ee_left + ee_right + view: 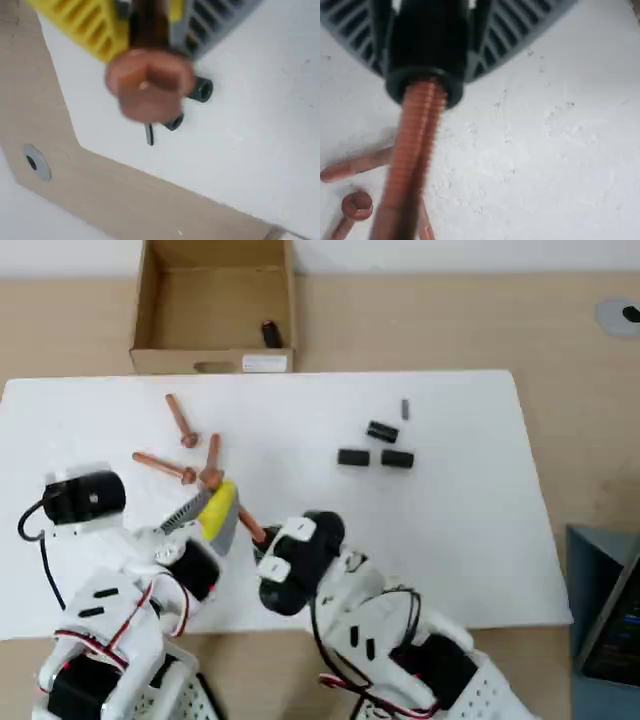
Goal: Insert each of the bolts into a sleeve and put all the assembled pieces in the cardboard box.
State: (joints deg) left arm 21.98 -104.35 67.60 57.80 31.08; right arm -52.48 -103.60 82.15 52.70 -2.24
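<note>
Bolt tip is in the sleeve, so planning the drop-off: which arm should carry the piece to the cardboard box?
Probably left. The left gripper grips the bolt and lies nearer the cardboard box. The right gripper, holding the sleeve, is farther from it and would have to reach across.

A white sheet (470,550) lies flat on the wooden table (570,410), covering its middle. A round grey grommet (618,316) is set in the tabletop at the far right, off the sheet. A dark grey box-shaped object (600,600) stands at the right edge, near the sheet's corner.
</note>
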